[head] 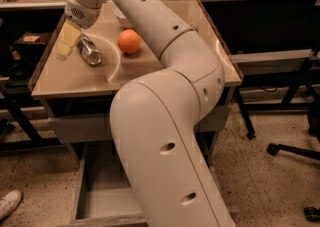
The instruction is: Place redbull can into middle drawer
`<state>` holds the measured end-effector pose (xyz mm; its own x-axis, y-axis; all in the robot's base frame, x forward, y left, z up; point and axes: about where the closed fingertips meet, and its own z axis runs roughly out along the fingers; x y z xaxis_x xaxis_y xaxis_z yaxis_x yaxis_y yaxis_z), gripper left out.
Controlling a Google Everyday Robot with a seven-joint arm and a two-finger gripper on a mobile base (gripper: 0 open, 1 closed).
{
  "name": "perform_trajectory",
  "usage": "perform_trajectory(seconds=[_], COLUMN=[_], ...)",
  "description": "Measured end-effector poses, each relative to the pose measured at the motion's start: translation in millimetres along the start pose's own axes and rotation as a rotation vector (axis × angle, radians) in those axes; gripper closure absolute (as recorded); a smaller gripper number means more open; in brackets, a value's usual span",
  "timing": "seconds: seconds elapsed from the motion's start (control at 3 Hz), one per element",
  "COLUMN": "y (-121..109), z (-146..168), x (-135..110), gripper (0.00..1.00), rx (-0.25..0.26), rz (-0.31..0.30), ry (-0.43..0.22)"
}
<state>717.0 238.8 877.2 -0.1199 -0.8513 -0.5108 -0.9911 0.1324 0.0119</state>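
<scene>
1 drawer (97,196) stands open nearest you, low under the table's (75,83) front edge, and the arm (165,136) hides its right part. Above it, near the table's left edge and about halfway back, the can (90,51) lies on its side with a shiny end turned toward the front. The gripper (69,42) hangs just left of the can, close against it. Whether it is spread or closed on anything, you cannot tell from here. Farther right, apart from the can, sits the orange (129,41), and behind that the bowl (121,17) shows near the far edge, half covered by the arm.

Expect the can to be light, smooth and slippery, and it will likely roll if you nudge it sideways. Its thin wall probably dents under a hard squeeze, though it should stay stiff along its length. Take it across the middle of the barrel, square to its long axis, with moderate force, and keep off the 2 rimmed ends.
</scene>
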Motion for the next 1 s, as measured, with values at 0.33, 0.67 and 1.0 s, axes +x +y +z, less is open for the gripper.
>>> perform_trajectory(seconds=[0.33,0.67,1.0], y=[-9,-22,-39], z=[17,21,6], x=[2,13,35], gripper=[0.00,0.00,0.00], rx=[-0.017,-0.010,0.032], rz=[0.038,0.080,0.142], ry=[0.023,0.050,0.079])
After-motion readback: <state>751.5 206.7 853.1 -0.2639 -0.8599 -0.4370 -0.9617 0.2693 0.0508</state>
